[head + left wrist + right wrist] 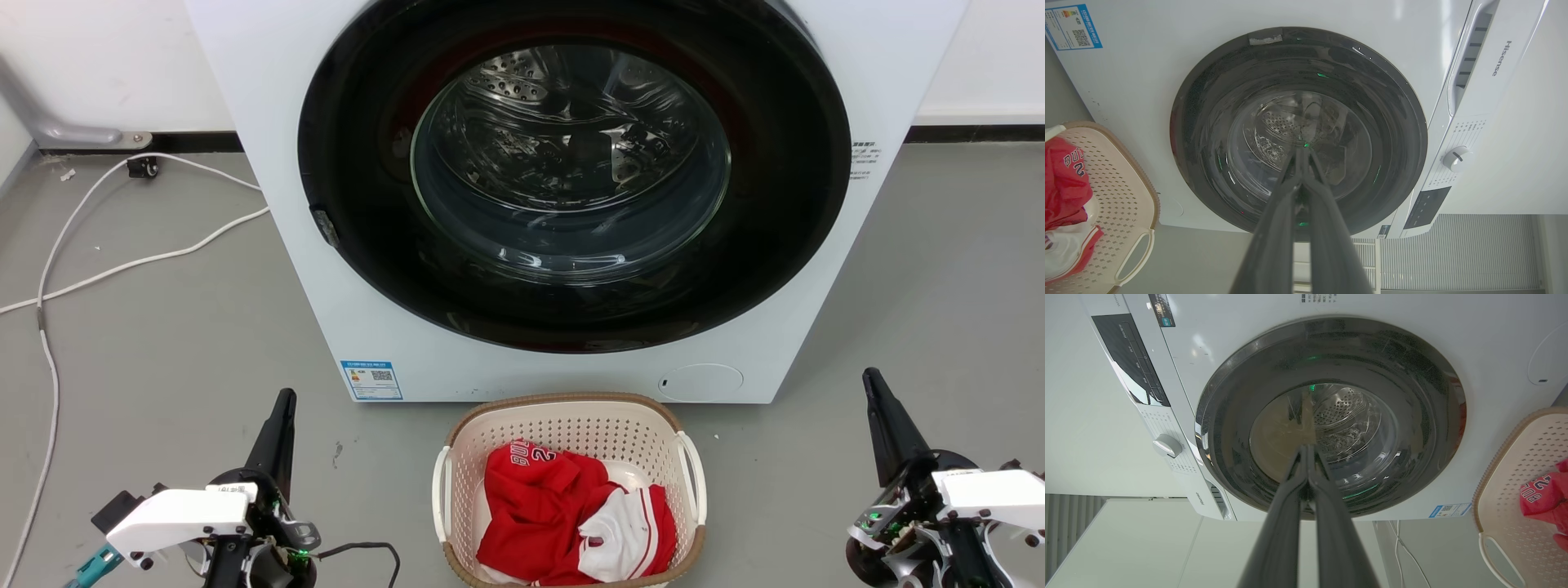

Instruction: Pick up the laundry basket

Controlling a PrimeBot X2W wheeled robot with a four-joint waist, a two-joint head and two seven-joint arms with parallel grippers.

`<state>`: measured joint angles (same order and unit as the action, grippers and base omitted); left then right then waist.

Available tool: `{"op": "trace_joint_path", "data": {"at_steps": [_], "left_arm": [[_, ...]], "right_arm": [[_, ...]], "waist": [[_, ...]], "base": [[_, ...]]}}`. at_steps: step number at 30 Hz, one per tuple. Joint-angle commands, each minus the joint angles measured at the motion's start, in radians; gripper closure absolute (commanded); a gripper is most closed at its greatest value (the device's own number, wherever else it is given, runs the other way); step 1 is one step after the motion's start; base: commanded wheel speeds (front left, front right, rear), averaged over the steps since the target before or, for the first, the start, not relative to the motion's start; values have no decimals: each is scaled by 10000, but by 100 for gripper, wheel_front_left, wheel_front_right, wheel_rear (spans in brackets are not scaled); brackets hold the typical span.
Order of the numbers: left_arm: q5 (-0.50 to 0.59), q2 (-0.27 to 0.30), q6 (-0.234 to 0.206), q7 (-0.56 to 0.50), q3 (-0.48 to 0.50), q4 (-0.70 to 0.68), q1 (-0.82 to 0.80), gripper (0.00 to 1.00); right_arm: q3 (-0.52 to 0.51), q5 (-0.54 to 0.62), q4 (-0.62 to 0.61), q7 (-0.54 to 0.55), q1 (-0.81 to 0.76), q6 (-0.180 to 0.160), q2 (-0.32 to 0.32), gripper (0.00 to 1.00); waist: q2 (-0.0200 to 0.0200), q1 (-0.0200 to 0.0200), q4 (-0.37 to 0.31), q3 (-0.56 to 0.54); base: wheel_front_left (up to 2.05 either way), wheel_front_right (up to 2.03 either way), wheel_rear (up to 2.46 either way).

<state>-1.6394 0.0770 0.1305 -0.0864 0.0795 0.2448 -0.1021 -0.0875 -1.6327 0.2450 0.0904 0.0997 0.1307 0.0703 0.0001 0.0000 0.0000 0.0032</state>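
Two claws, and neither has touched a thing: your left claw (285, 402) sits low at the left and your right claw (873, 382) low at the right. Each has its dark fingers pressed together, holding nothing. Both wrist views agree, with the tips meeting in front of the white front-loading washing machine (506, 377).

Between the claws, on the grey floor (163, 351), sits the cream perforated plastic laundry basket (571, 431) with its brown woven-look rim. It is just in front of the machine, with a red and white jersey (571, 514) heaped inside.

By my read the whole job is ahead of you: reach, grip, lift. The basket lies well apart from both claws, roughly midway. Its white left handle (440, 490) faces your left claw and its white right handle (695, 482) your right. You'll want those fingers spread before closing in.
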Motion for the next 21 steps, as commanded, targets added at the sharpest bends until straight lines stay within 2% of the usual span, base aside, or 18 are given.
{"op": "trace_joint_path", "data": {"at_steps": [1, 21], "left_arm": [[60, -50, 3, -38, 52, 10, -67, 100], [107, -83, 3, -83, 113, 14, -74, 100]], "right_arm": [[-25, 40, 15, 59, 114, 0, -12, 100], [-84, 91, 19, 88, 122, 0, -52, 100]], "waist": [[-1, 0, 0, 0], [-1, 0, 0, 0]], "base": [[0, 0, 0], [0, 0, 0]]}}
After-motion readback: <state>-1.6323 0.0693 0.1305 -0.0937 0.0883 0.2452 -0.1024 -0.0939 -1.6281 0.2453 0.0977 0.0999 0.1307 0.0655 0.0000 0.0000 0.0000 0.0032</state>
